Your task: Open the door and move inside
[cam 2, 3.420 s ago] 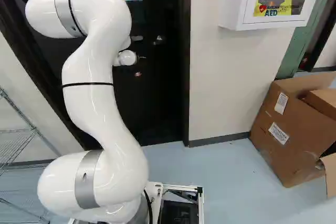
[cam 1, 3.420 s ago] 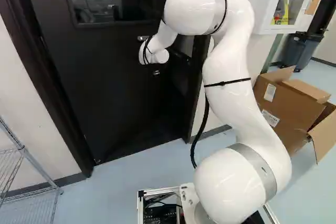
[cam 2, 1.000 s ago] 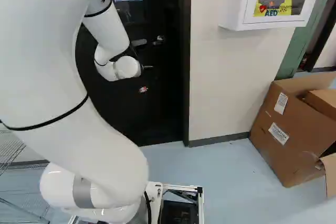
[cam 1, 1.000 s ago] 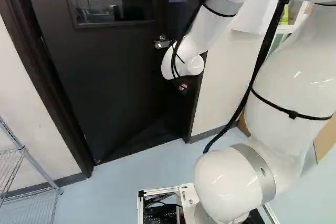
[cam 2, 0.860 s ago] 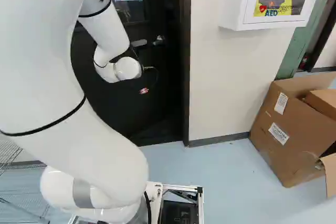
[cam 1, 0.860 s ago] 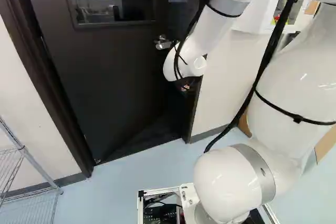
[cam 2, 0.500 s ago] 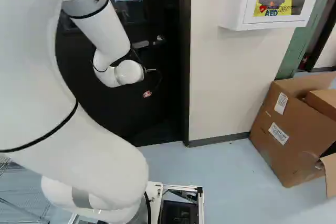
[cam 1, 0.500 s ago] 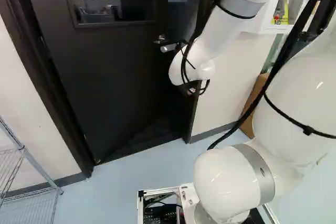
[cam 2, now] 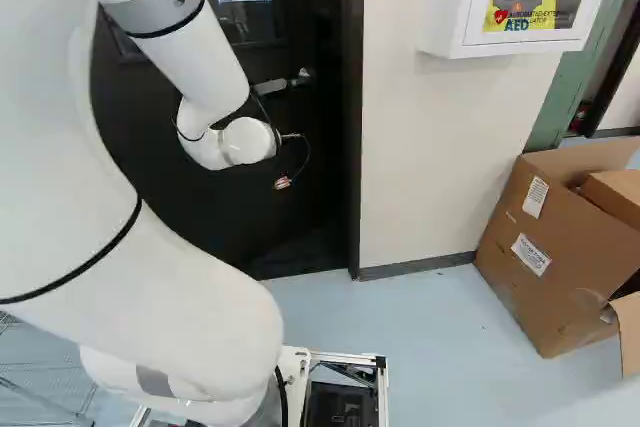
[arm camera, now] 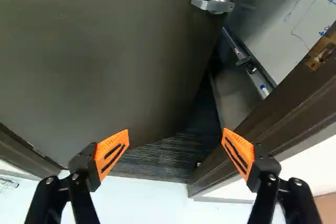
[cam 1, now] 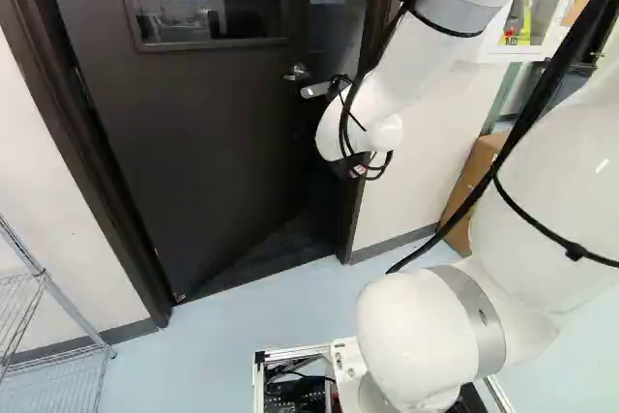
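Fingers [arm camera: 111, 153] spread wide, gripping nothing, dark door [arm camera: 105, 51] ajar ahead of them, metal lever handle [arm camera: 212, 6] near its free edge, door frame [arm camera: 281, 109] beyond one finger, whiteboard [arm camera: 294, 19] showing through gap.

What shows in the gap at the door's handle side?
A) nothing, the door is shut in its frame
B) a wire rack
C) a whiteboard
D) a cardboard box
C: in the wrist view the door stands ajar, and the whiteboard shows between its handle side and the frame.
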